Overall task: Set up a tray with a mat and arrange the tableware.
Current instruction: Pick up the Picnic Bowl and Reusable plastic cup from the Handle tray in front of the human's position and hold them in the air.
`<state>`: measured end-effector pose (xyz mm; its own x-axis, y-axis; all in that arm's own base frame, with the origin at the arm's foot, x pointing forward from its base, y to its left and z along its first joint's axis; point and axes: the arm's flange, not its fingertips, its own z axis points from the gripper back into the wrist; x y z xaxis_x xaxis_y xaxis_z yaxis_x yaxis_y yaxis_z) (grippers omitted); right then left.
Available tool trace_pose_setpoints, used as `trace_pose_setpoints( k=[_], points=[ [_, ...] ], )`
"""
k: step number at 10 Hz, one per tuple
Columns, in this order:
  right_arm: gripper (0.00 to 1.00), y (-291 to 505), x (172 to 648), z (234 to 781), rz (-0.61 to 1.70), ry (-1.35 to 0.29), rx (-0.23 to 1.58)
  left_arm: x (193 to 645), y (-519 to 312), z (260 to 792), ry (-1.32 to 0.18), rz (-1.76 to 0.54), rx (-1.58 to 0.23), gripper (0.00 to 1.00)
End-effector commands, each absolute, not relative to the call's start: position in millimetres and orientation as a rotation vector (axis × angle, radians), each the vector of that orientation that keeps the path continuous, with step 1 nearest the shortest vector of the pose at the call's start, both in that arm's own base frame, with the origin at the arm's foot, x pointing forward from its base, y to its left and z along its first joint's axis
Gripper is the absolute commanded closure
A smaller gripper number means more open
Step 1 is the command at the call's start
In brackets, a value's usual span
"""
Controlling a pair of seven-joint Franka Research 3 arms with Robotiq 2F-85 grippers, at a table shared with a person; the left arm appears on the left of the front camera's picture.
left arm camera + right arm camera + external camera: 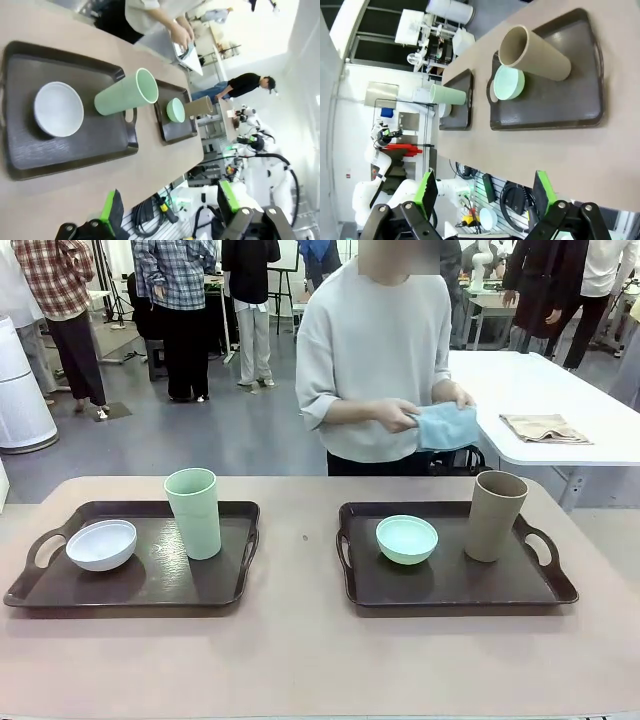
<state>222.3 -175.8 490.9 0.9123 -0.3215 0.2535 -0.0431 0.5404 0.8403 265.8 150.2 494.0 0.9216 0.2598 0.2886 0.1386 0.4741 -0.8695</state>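
Front view: trays (160,582) (450,582) hold empty bowls (101,544) (406,538) and cups (193,512) (495,515); both grippers (168,202) (485,192) gape, holding nothing.

White side table (540,385) far right, bystanders (180,290) in bkgd, white cylindrical unit (20,390) far left

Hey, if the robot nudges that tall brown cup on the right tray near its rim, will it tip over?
Probably tips rather than slides: the brown cup is tall and narrows toward its base. It looks empty and matte, so likely light and grippable.
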Motion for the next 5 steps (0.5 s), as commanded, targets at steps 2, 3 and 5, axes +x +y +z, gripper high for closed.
trace_pose_setpoints(
  k=[2, 3, 5],
  points=[
    [0.0, -134.6, 214.7, 456.1, -0.126, -0.293, 0.917, 267.6, 147.8, 489.0, -0.32, 0.026, -1.008, 0.0],
    [0.0, -179.2, 220.7, 483.4, -0.18, -0.384, 0.99, 262.3, 154.5, 488.9, -0.394, 0.085, -1.087, 0.0],
    [0.0, -179.2, 220.7, 483.4, -0.18, -0.384, 0.99, 262.3, 154.5, 488.9, -0.394, 0.085, -1.087, 0.0]
  ],
)
